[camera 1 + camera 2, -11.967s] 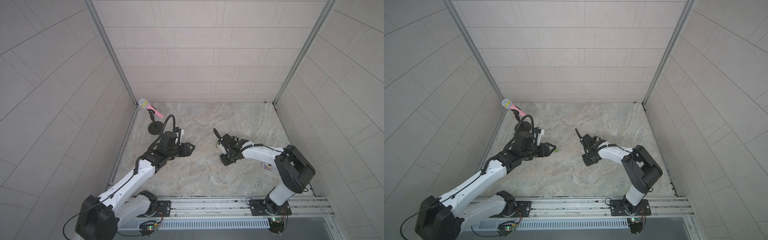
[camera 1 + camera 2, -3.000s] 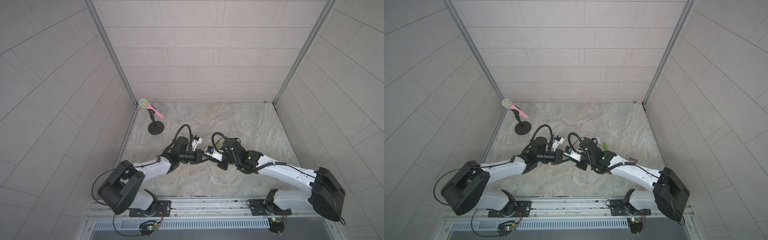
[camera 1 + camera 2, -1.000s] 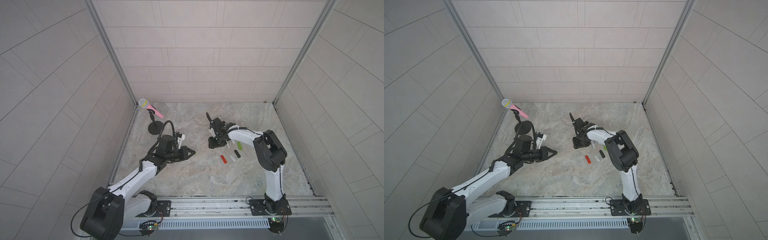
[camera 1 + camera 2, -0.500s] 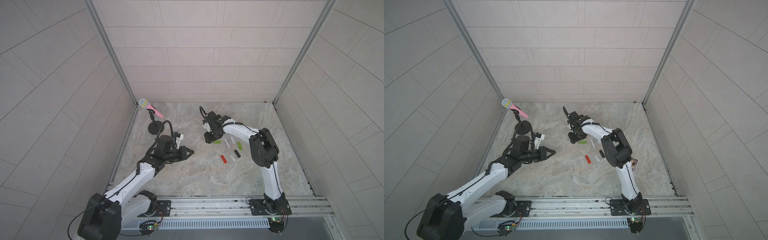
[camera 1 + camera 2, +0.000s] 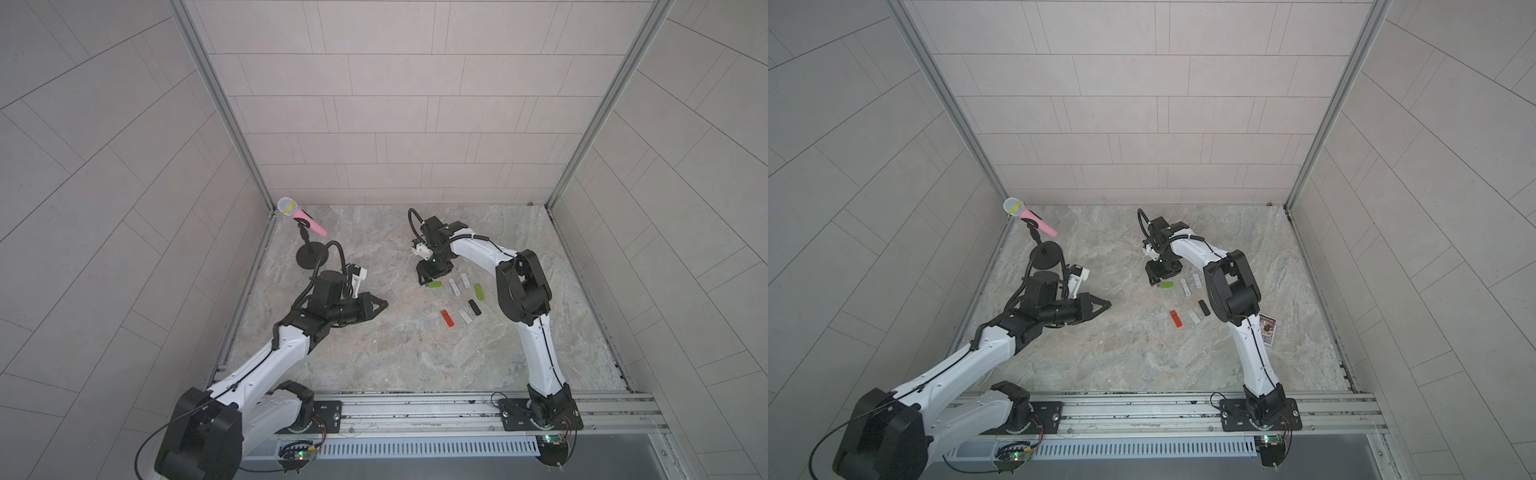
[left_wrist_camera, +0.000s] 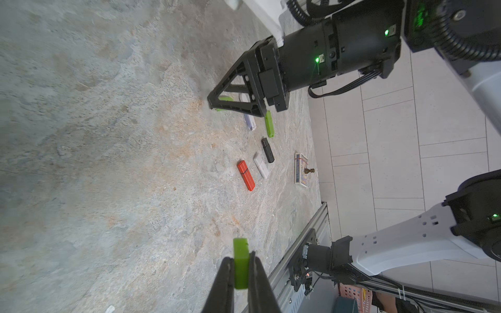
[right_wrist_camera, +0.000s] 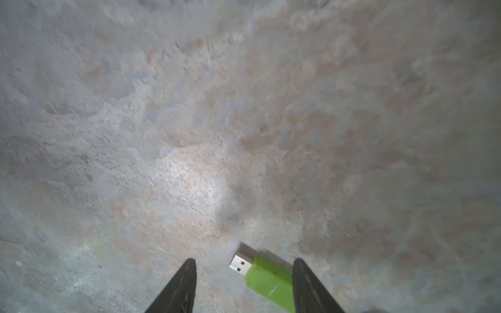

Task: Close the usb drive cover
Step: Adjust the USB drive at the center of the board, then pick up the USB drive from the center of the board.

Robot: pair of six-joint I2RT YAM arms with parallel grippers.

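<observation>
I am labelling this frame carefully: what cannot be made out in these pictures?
Green cap: inner end hidden between the fingers of the left tool, left wrist view.
Green drive: rear cut off by the frame edge, right wrist view.
Card: print too small, in a top view.

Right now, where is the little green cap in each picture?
In a top view: the green cap is a speck at the left gripper tip, left of the open green drive.
In a top view: the same speck, same place.
Left wrist: pinched between the fingers, close to the camera.
Right wrist: not in it.
Shared landmark: the open green drive, by the right gripper.
</observation>
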